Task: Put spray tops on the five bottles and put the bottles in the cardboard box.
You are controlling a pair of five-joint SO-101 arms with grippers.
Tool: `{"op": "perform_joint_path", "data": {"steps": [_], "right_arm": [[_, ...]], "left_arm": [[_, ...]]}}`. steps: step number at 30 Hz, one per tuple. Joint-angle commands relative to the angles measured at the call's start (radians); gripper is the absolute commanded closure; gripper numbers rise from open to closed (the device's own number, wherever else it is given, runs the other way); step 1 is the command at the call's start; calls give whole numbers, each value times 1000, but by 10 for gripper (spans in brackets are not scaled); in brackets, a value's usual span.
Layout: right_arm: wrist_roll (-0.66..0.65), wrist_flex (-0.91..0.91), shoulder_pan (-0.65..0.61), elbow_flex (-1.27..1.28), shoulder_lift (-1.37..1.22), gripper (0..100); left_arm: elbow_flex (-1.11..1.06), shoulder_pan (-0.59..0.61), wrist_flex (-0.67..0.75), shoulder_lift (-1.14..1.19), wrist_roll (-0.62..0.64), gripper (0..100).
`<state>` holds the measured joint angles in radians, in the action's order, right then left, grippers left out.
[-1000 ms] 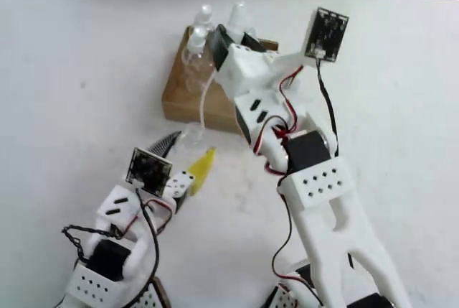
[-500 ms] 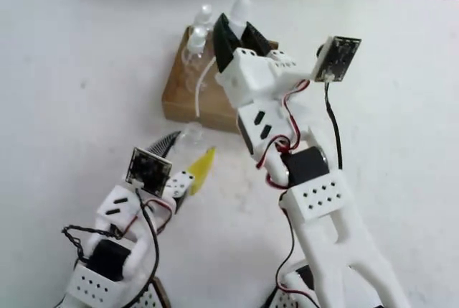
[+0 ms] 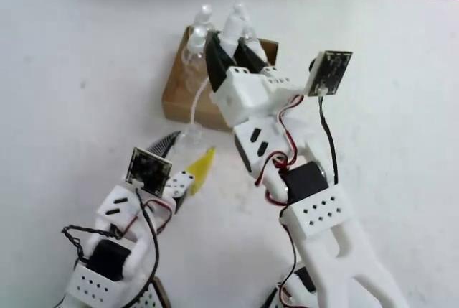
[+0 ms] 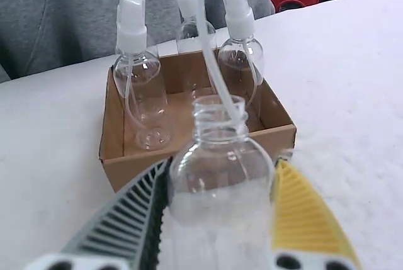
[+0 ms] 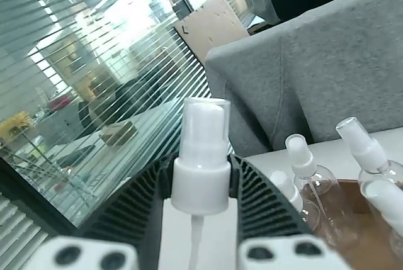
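I've got bottle (image 4: 220,182) upright in left fingers (image 4: 126,219), spray top (image 5: 201,163) vertical in right fingers (image 5: 132,207); white surface (image 3: 86,57), blinds (image 5: 75,62) behind.

The left gripper (image 3: 188,148) sits low at the near left, jaws clamped; the right gripper (image 3: 226,42) is extended far, raised, also clamped.

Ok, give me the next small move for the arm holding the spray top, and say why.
Probably bring the right gripper down toward the bottle, feeding the tube in. The right gripper holds the spray top well above the open bottle, which is clamped in the left gripper. The tube's end seems to be inside the neck, but the cap is not yet seated.
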<state>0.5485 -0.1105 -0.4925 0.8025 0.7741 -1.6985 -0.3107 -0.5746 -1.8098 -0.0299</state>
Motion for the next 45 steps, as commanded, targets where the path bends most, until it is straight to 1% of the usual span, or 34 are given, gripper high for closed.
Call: {"op": "perform_joint_path", "data": {"steps": [1, 10, 13, 18, 34, 45], "right_arm": [[6, 68, -4, 12, 28, 981], [0, 148, -2, 15, 31, 981], [-2, 148, 1, 15, 31, 981], [5, 148, 45, 17, 31, 981], [8, 145, 42, 77, 36, 981], [8, 142, -27, 170, 39, 981]], "left_arm": [[6, 12, 21, -19, -2, 978], [6, 10, 18, -19, -5, 978], [6, 12, 18, -19, -5, 978], [6, 12, 18, -19, -5, 978], [6, 13, 20, -19, -6, 978], [6, 13, 20, -19, -8, 978]]}}
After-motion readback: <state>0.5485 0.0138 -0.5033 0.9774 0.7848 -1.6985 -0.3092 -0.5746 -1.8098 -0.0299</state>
